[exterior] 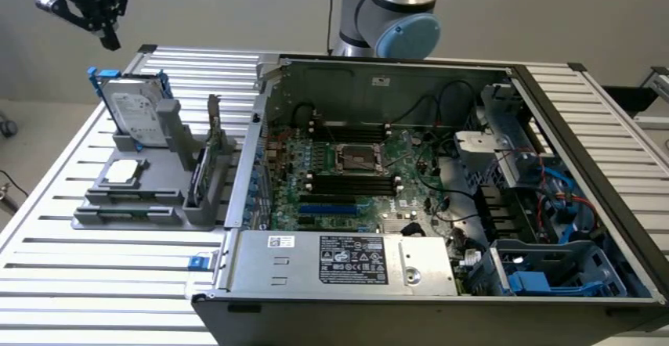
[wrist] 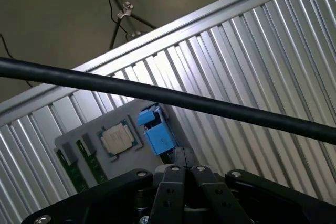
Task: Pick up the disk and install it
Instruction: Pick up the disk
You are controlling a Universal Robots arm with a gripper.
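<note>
From the exterior view, your tool [exterior: 108, 41] hangs high over the far corner of the surface [exterior: 63, 283], on the exterior view's left, well apart from everything. The disk [exterior: 136, 109] stands on edge in the grey holder [exterior: 146, 201] beneath that corner, blue frame uppermost, with nothing touching it. A chip [exterior: 122, 171] lies flat in the holder just in front of the disk. A card [exterior: 212, 131] stands upright between the disk and the open case [exterior: 345, 72].

A descent that drifts toward the case would likely clip the card. One that comes down short could knock the chip. The bay [exterior: 569, 256] at the case's near corner looks crowded with wires and blue parts, so a tilted disk could jam or snag there.

In the wrist view, your fingers [wrist: 167, 190] are pressed together with nothing between them. The tool is narrow and empty. The disk's blue frame [wrist: 157, 132] sits just beyond the tips.

If you come down like this, you would probably strike the top of the frame rather than straddle it, and could rock the disk in its slot. The frame is plastic and slim, so an off-centre pinch may let the disk swing or slip.

A black cable [wrist: 210, 109] crosses in front of the camera. It hides part of the approach and could catch on the holder.
</note>
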